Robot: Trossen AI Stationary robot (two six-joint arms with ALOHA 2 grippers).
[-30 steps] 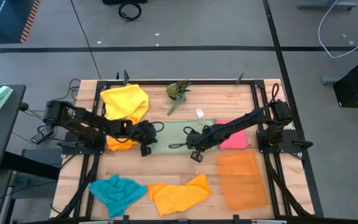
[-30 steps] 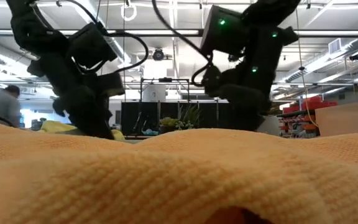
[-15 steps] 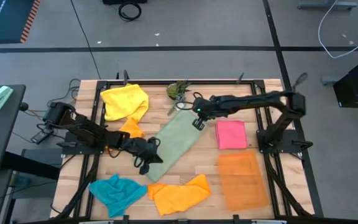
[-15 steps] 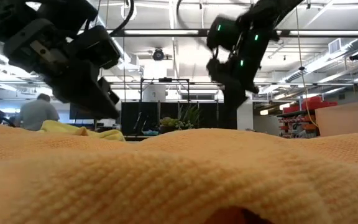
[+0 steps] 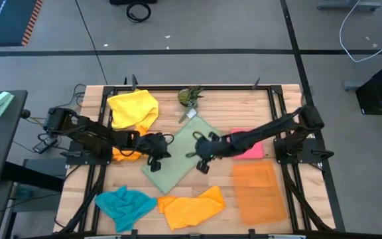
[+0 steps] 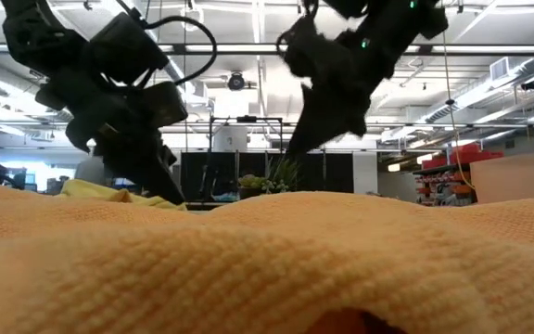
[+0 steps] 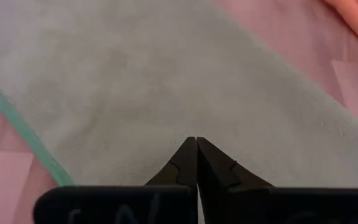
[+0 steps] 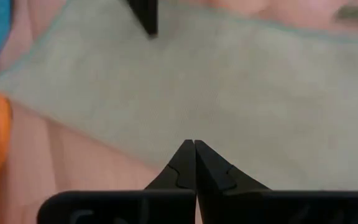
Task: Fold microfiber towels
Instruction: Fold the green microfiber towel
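Both arms have swung back over the pale green towel (image 5: 178, 154), left gripper (image 5: 156, 147) and right gripper (image 5: 201, 154) apparently closed empty.

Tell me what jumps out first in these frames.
The pale green towel lies flat and skewed at the middle of the table, with the left gripper and right gripper both shut over its opposite sides. Around it sit bright cloths: a yellow towel at the far left, a pink towel under the right arm, and a teal towel and an orange towel at the near edge.
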